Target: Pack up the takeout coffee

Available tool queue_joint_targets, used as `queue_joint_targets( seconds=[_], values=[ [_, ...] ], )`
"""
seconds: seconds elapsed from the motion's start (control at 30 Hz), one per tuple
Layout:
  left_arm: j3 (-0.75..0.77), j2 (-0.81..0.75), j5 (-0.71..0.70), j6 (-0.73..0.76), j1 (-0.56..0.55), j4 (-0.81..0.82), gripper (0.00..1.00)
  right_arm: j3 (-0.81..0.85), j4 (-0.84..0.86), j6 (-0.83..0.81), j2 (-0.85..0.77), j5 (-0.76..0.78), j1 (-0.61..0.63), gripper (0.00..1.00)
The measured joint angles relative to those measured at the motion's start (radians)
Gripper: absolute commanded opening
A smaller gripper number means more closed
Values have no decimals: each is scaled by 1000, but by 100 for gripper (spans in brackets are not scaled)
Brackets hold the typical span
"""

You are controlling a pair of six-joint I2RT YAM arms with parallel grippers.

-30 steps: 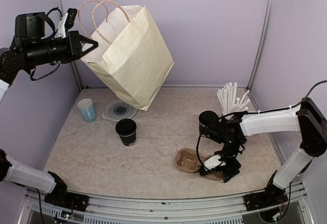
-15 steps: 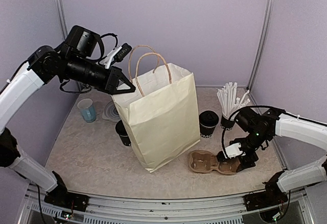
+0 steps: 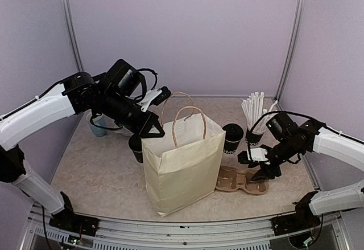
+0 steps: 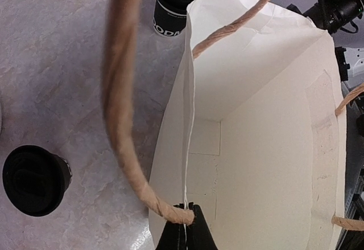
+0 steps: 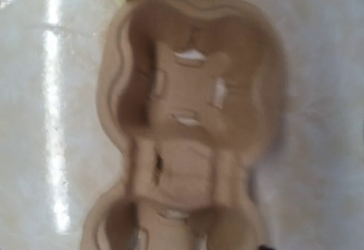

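- Two small black paper cups with white lettering and black plastic lids fitted, both upright on the marbled surface [image 3: 102, 170].
- One cup [image 3: 232, 138] stands just right of the cream paper bag [image 3: 182, 170]; the other cup [image 3: 135, 147] is half hidden behind the bag's left side.
- Left fingers [image 4: 170, 240] pinched tight on the bag rim.
- Right fingers [image 3: 264, 173] over the brown pulp cup carrier [image 3: 242, 183]; they're apart, but can't tell how wide their spread is.

Paper bag [image 3: 182, 170] was plain pale cream; its twisted-cord handles [image 4: 115, 90] were tan. First cup [image 3: 232, 138] was black with a black lid and white lettering. Second cup [image 4: 35, 179] was black, lid black too. Cup carrier [image 5: 193, 130] was dull brown pulp. Straws [image 3: 256, 106] were white. Tabletop [image 3: 96, 170] was beige with marbled veining. Walls [image 3: 182, 33] were flat lilac.
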Motion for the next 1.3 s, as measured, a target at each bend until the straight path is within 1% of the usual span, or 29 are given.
queue_joint_targets(
  seconds=[0.13,0.27,0.47,0.67,0.93,1.0,1.17,1.3],
  values=[
    [-15,17,-35,4,-2,42,10,9,7,3,119,-40,0,43],
    [-15,19,-67,9,-13,65,16,9,37,19,173,-40,2,44],
    [-15,19,-99,8,-17,80,23,8,90,74,266,21,13,47],
    [-16,19,-121,2,-17,90,25,8,116,130,286,64,41,48],
    [-25,19,-140,0,-18,93,25,10,143,173,346,78,64,45],
    [-29,18,-144,-1,-18,95,25,10,149,180,346,82,68,42],
    [-39,17,-148,-2,-18,99,25,16,160,197,356,86,74,29],
    [-40,12,-148,-2,-17,100,25,34,159,200,367,99,79,25]
  ],
)
